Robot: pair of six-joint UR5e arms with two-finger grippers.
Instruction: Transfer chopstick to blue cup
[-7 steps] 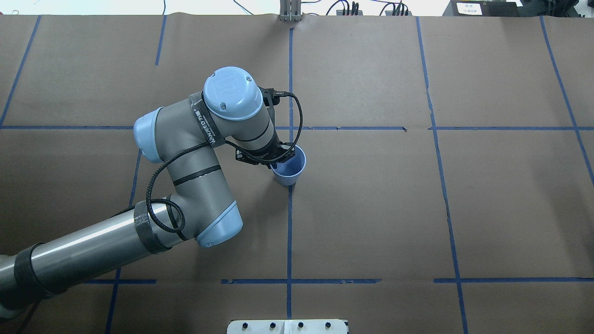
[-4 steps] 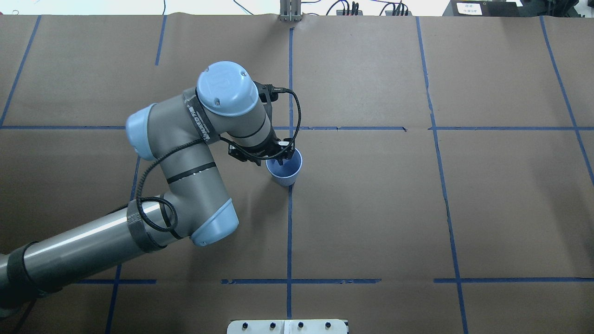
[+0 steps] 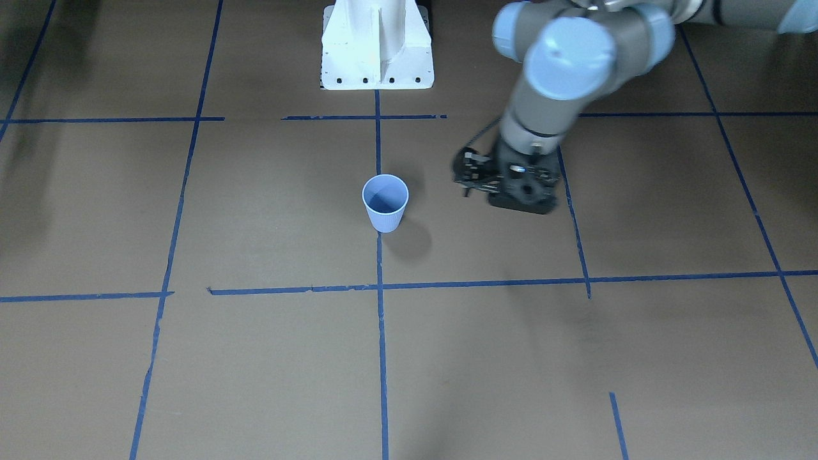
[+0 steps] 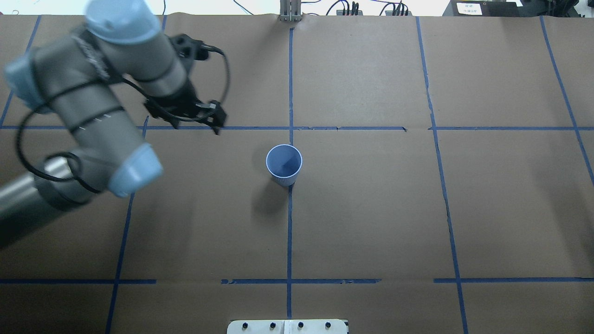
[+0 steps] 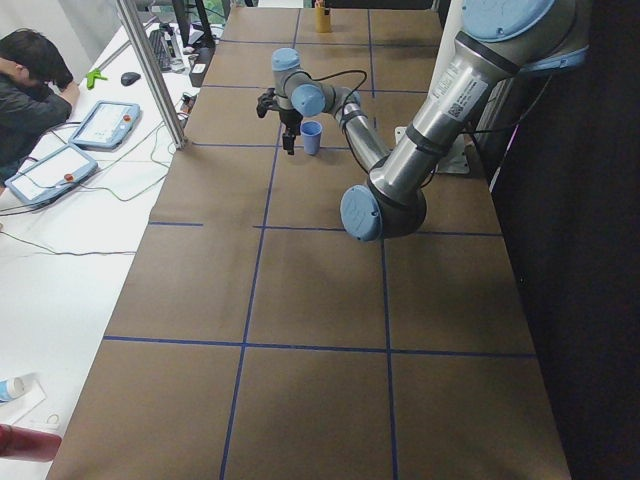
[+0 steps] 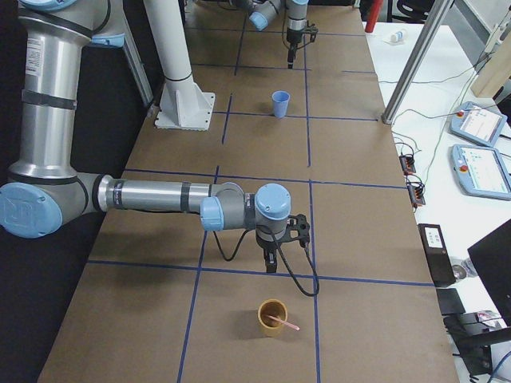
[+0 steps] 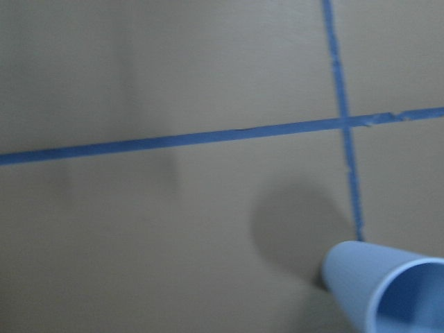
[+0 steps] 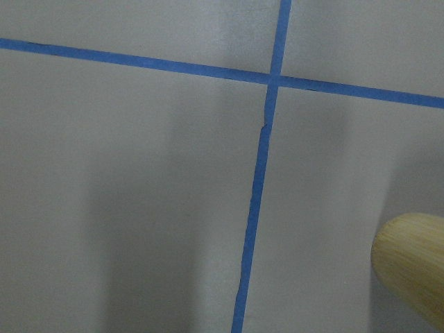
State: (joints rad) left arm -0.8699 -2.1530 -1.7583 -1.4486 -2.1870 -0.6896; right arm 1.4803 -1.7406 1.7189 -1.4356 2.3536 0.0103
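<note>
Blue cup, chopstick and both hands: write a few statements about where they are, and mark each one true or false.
1. The blue cup stands upright on a blue tape line. True.
2. The left hand is directly over the blue cup. False: it is off to one side, well apart from the cup.
3. The chopstick lies in the blue cup. False: it sits in a tan cup at the other end of the table, and the blue cup looks empty.
4. The right hand is near the tan cup but not touching it. True.
</note>
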